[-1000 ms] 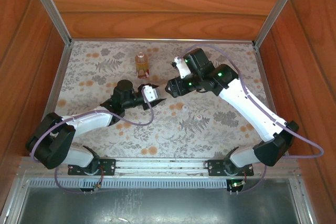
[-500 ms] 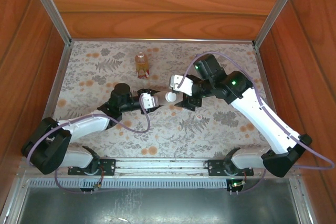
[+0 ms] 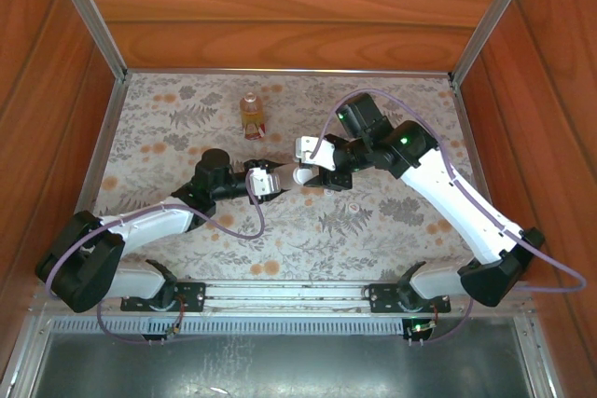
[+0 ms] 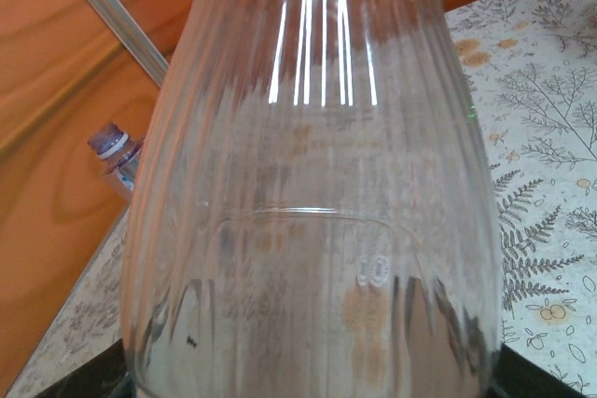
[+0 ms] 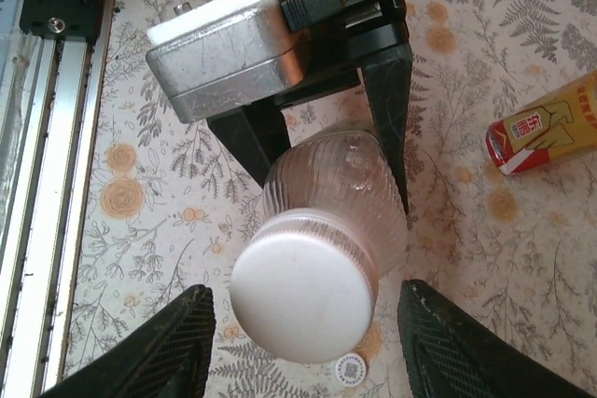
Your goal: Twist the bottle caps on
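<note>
My left gripper point(image 3: 270, 179) point(image 5: 326, 160) is shut on a clear ribbed bottle point(image 4: 317, 193) point(image 5: 340, 188), holding it level above the table with its neck towards the right arm. A white cap point(image 3: 303, 175) point(image 5: 303, 295) sits on the bottle's mouth. My right gripper point(image 3: 315, 174) point(image 5: 306, 309) is open, with one finger on each side of the cap and a gap to both. The amber bottle with the red-yellow label point(image 3: 251, 114) point(image 5: 550, 128) stands at the back of the table. The other bottles and caps are hidden or out of view.
The flower-print mat point(image 3: 373, 230) lies inside wooden walls point(image 3: 280, 6). A small round white disc with a printed code point(image 5: 350, 370) lies on the mat under the cap. A metal rail point(image 5: 37, 184) runs along the near edge. A small bottle top point(image 4: 114, 146) shows by the back wall.
My right arm has turned at the wrist, bringing its open fingers round the capped end of the bottle. The left gripper, still holding the bottle, has shifted slightly.
</note>
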`<state>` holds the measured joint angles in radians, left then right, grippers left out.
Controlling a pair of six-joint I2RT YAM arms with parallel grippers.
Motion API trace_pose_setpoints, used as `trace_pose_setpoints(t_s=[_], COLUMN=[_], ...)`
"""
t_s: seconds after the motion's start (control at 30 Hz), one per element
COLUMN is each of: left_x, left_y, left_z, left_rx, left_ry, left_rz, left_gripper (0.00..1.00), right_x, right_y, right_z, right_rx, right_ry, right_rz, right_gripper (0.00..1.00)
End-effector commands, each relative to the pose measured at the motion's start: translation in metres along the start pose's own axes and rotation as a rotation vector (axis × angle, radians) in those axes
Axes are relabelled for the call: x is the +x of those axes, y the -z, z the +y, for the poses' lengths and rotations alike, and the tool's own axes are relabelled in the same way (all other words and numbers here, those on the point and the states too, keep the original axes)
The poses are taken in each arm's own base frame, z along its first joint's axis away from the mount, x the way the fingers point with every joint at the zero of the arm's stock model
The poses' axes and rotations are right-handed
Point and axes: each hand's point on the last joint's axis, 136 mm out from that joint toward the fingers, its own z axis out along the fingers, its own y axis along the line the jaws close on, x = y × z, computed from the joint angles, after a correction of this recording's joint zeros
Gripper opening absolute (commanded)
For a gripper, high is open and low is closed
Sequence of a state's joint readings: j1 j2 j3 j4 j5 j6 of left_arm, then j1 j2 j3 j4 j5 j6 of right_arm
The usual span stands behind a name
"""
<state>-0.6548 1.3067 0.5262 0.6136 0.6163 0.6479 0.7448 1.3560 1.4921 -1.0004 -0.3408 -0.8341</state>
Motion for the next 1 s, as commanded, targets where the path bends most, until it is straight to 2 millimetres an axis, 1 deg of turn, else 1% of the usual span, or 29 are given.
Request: trace_pose_setpoints(t_s=[0.0,0.2,0.37,0.43,0.57,0.77,0.87,0.97], left_x=[-0.009,-0.008,-0.009,-0.010,-0.010,-0.010,-0.012,-0.013], left_y=[0.001,-0.001,-0.002,-0.003,-0.004,-0.004,-0.005,-0.005], left_z=[-0.003,-0.003,-0.001,-0.001,0.000,-0.002,0.000,0.000], left_rx=[0.013,0.018,0.019,0.021,0.025,0.038,0.034,0.036], left_ry=[-0.026,-0.001,0.012,0.020,0.024,0.032,0.036,0.040], left_rz=[-0.035,-0.033,-0.037,-0.039,-0.040,-0.046,-0.049,-0.052], left_gripper=[0.31,0.31,0.31,0.31,0.31,0.31,0.31,0.31], right_x=[-0.007,-0.007,-0.001,0.001,0.001,0.002,0.004,0.005], right_y=[-0.004,-0.008,-0.010,-0.011,-0.012,-0.013,-0.013,-0.015], right_z=[-0.002,0.000,-0.001,-0.001,-0.001,0.000,0.000,0.004], right_rx=[-0.014,-0.028,-0.025,-0.024,-0.031,-0.032,-0.038,-0.061], right_ry=[0.009,0.004,0.003,0.002,0.001,0.007,0.000,0.007], right_rz=[-0.036,-0.036,-0.012,-0.001,-0.002,-0.001,0.011,0.014], right_gripper=[0.56,0.56,0.46,0.44,0.50,0.51,0.51,0.54])
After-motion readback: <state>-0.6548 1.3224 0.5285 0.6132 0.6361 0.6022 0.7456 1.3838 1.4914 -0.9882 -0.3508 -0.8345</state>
